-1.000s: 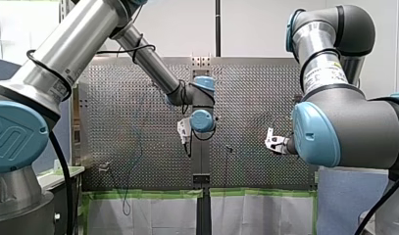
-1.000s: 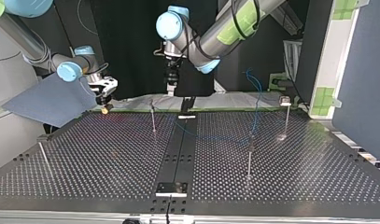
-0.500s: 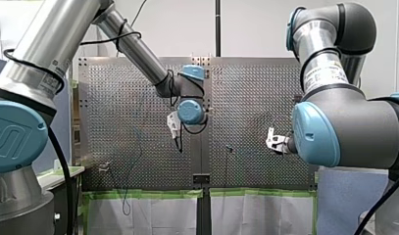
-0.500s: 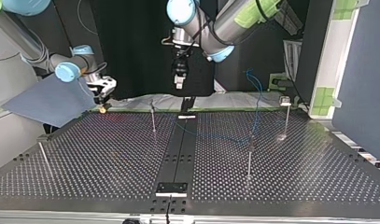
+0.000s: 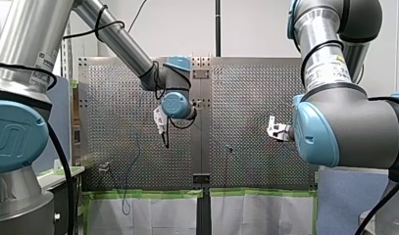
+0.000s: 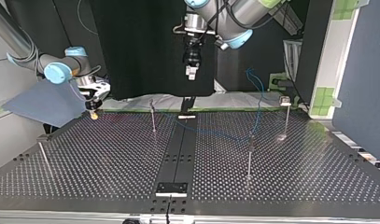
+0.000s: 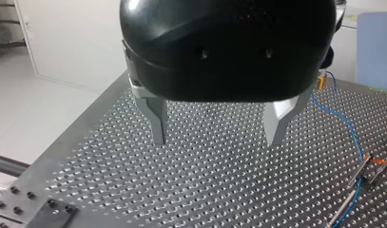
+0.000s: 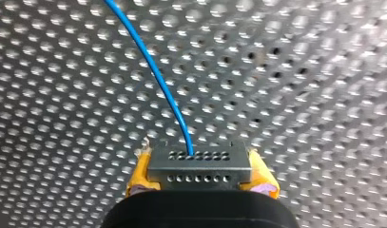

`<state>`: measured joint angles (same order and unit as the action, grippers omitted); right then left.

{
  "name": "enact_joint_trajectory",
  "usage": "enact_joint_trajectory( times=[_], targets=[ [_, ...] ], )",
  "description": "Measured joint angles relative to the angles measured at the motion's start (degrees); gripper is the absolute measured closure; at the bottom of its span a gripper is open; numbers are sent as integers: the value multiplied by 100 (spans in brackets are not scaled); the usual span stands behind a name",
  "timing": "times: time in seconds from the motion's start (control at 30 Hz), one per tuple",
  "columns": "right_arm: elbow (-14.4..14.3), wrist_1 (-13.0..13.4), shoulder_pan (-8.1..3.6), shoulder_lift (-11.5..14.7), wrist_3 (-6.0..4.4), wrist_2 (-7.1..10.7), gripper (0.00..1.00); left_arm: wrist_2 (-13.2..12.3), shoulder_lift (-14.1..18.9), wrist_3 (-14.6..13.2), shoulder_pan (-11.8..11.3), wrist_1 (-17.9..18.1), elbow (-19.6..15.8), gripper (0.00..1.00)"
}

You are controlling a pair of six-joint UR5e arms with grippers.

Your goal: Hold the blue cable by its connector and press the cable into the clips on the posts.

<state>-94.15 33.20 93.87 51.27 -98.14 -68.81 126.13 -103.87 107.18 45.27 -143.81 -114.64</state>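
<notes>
My left gripper (image 7: 217, 140) hangs over the perforated table (image 7: 110, 185), metal fingers spread wide and empty. A post with a clip (image 7: 372, 167) stands off beside them. My right gripper (image 8: 199, 186) has its yellow pads (image 8: 138, 176) closed on the grey connector (image 8: 199, 164), and the blue cable (image 8: 155, 73) runs ahead. Routing looks under way. Next, the cable needs lining over a post (image 6: 153, 116) and pressing down. The label (image 5: 327, 68) on my right arm is too small to read.
</notes>
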Motion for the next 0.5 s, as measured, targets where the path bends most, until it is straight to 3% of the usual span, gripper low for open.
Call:
enact_joint_trajectory(
  times=[0.3,0.5],
  targets=[
    [-48,7,100,434,227,-133,100,-60,473,9,5,8,-475,0],
    [-72,17,203,651,284,-129,100,-73,845,-26,52,7,-846,0]
  ],
)
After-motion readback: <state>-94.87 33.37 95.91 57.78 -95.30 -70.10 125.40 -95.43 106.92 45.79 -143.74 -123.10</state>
